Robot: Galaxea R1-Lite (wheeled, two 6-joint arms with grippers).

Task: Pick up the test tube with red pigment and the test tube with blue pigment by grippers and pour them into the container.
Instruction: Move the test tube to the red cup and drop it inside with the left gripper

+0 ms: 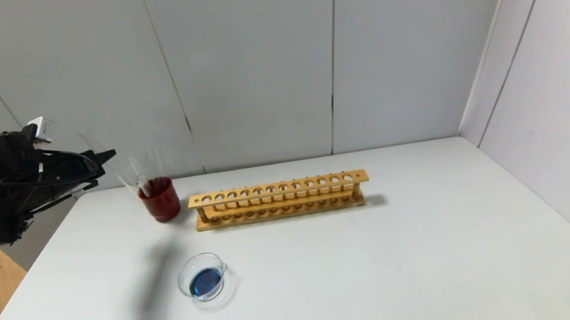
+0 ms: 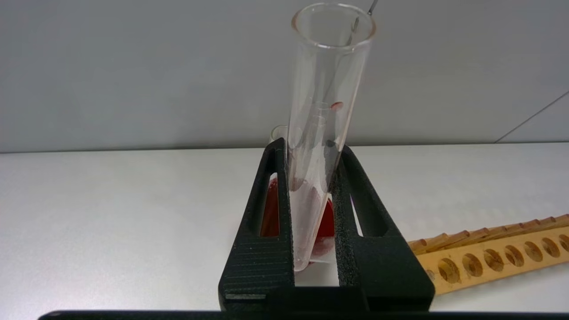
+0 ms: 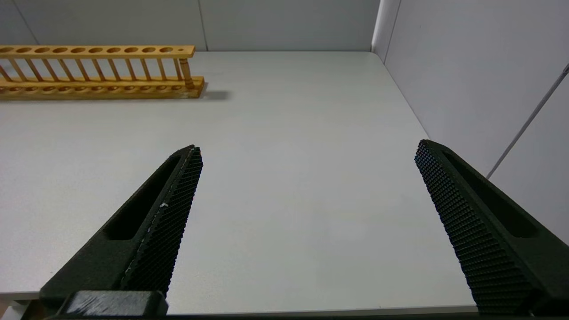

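My left gripper [image 2: 311,149] is shut on a slim clear test tube [image 2: 326,89], held nearly upright with its mouth up. The tube has red smears inside and its rounded tip looks pale. In the head view this gripper [image 1: 103,160] is raised at the far left, beside the dark red cup [image 1: 160,199]. The container [image 1: 181,275], a low clear glass dish, sits on the table in front of the cup and holds blue liquid. No teal-tipped tube shows. My right gripper [image 3: 306,149] is open and empty over the right part of the table, outside the head view.
Clear tubes [image 1: 141,175] lean in the red cup. A wooden tube rack [image 1: 279,200] with empty holes stands to the right of the cup and also shows in the left wrist view [image 2: 489,260] and the right wrist view [image 3: 98,66]. Grey walls bound the back and right.
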